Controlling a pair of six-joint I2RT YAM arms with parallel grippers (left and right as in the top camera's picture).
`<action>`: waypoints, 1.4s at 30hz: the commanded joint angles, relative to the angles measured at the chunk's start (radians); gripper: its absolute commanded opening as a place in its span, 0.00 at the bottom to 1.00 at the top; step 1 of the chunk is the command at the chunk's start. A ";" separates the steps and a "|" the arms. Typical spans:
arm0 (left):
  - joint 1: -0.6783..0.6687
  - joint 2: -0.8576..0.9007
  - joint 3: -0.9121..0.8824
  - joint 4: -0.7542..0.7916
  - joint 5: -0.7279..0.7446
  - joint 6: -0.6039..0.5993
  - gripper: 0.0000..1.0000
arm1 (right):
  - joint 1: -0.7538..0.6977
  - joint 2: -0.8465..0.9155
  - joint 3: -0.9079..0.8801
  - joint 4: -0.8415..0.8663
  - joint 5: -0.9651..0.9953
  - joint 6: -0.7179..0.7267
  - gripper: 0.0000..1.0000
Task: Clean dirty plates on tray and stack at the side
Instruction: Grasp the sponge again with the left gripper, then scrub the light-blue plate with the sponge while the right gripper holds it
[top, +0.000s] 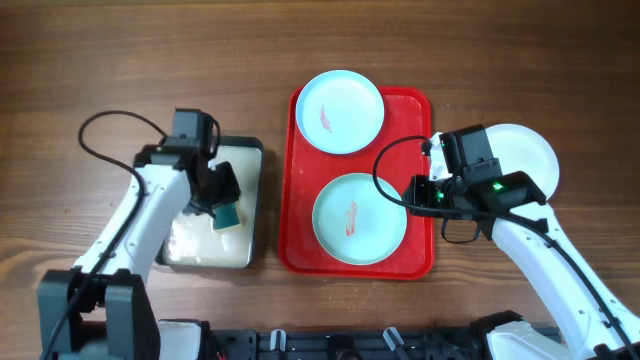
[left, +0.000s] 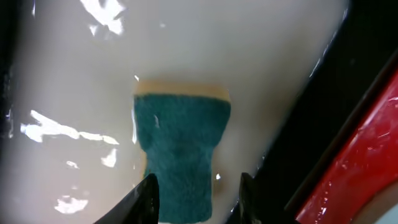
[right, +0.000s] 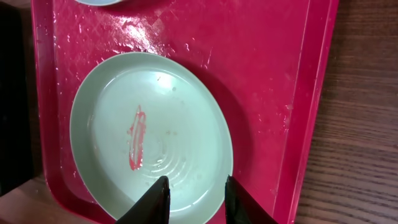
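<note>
Progress looks about a third of the way, to my eye. On the left, the left arm's tool (left: 198, 198) is closing above a teal-and-yellow rectangular sponge (left: 180, 137) over the small black-rimmed cream tray (top: 195, 248), whose inside looks wet and glossy. In the middle sits the large red plastic tray (top: 415, 110). The far pale blue plate (top: 340, 110) overlaps its far rim, and the near pale blue plate (top: 358, 218) lies flat inside. Each round plate carries a red smear (right: 137, 140), so both look unwashed. The right arm's tool (right: 196, 199) hangs released over the near plate's right edge, gripping nothing. Furthest right, a round white plate (top: 530, 150) rests on the wooden table (top: 100, 60) beside the red tray, partly under the arm, and no smear shows on it. I'd judge it the start of the stack, with two plates left to wipe and move.
</note>
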 joint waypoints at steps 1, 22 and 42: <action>-0.029 -0.005 -0.137 0.099 0.028 -0.004 0.30 | 0.003 -0.010 0.017 -0.013 -0.012 0.015 0.31; -0.026 0.044 -0.181 0.161 -0.021 -0.074 0.28 | 0.003 -0.008 0.017 -0.091 0.090 0.135 0.42; -0.375 0.045 0.232 0.020 0.169 -0.139 0.04 | 0.003 0.409 0.016 0.109 0.044 0.057 0.04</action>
